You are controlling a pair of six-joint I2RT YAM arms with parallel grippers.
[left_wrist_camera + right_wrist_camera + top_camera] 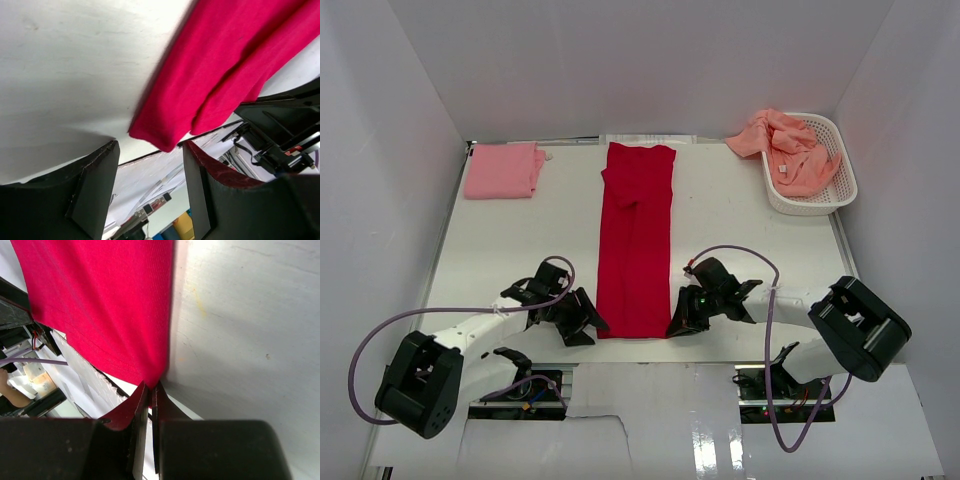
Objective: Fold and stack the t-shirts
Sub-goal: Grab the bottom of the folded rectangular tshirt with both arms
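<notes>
A bright red t-shirt (636, 240) lies as a long narrow strip down the middle of the table, folded lengthwise. My right gripper (678, 326) is shut on its near right corner (152, 377); the cloth runs straight into the closed jaws. My left gripper (592, 326) stands open just off the near left corner (160, 137), which hangs a little in front of the jaws, untouched. A light pink t-shirt (502, 170) lies folded at the back left. Salmon-orange t-shirts (788, 150) are heaped in the basket.
A white latticed basket (840, 190) stands at the back right, with cloth spilling over its left rim. White walls close the table on three sides. The near table edge (650, 352) runs just behind both grippers.
</notes>
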